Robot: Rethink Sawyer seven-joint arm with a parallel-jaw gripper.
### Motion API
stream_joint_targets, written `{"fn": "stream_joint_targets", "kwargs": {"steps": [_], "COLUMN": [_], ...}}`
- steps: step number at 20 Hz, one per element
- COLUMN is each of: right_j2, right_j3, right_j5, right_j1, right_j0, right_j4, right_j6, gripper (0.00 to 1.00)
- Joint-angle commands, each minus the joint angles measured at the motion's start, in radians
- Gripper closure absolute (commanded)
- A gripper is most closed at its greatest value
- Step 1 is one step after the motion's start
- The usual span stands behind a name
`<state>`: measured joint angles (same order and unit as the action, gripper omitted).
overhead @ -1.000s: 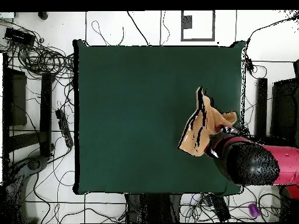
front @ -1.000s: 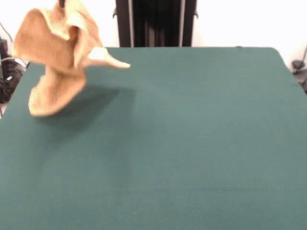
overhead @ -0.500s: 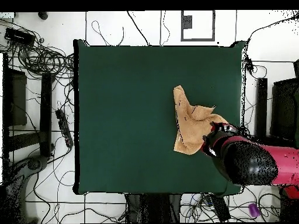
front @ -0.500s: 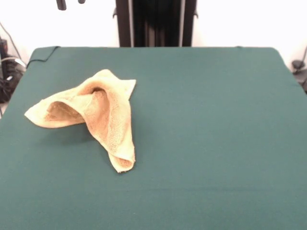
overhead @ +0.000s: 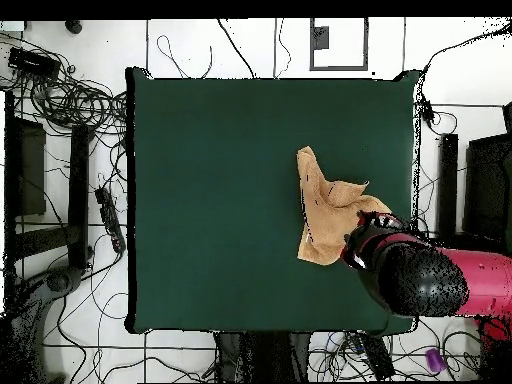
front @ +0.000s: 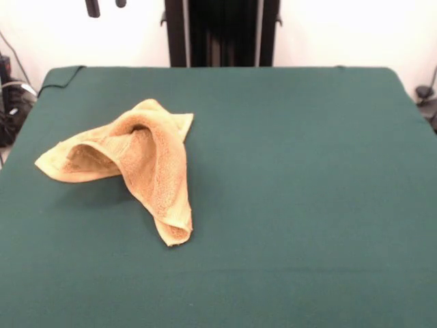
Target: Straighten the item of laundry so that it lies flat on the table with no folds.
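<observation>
Front view shows the orange-tan towel [front: 130, 167] lying crumpled and folded on the green table [front: 307, 171], apart from the released, empty gripper [front: 104, 6] above it. Next: regrasp one corner and spread it.

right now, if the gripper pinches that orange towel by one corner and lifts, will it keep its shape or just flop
Probably flop: the towel lies crumpled in soft, tented folds on the table, so it likely drapes and hangs from the pinched corner. Its looped terry looks grippy rather than slippery. Pushed, it would likely bunch up rather than slide whole.
</observation>
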<state>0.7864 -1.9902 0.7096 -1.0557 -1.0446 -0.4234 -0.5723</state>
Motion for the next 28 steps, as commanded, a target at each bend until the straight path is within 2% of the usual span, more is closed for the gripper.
{"fn": "stream_joint_targets", "kwargs": {"steps": [1,5,10,21,28], "right_j2": [-0.066,-0.118,-0.151,-0.201,-0.222], "right_j3": [-0.110,-0.106,-0.114,-0.072,-0.066], "right_j5": [-0.033,-0.107,-0.153,-0.183,-0.200], "right_j1": [0.077,0.158,0.170,0.249,0.268], "right_j0": [0.100,0.138,0.160,0.204,0.218], "right_j4": [0.006,-0.013,-0.005,0.000,0.000], "right_j6": [-0.232,-0.254,-0.260,-0.228,-0.225], "gripper": [0.00,0.00,0.00,0.00,0.00]}}
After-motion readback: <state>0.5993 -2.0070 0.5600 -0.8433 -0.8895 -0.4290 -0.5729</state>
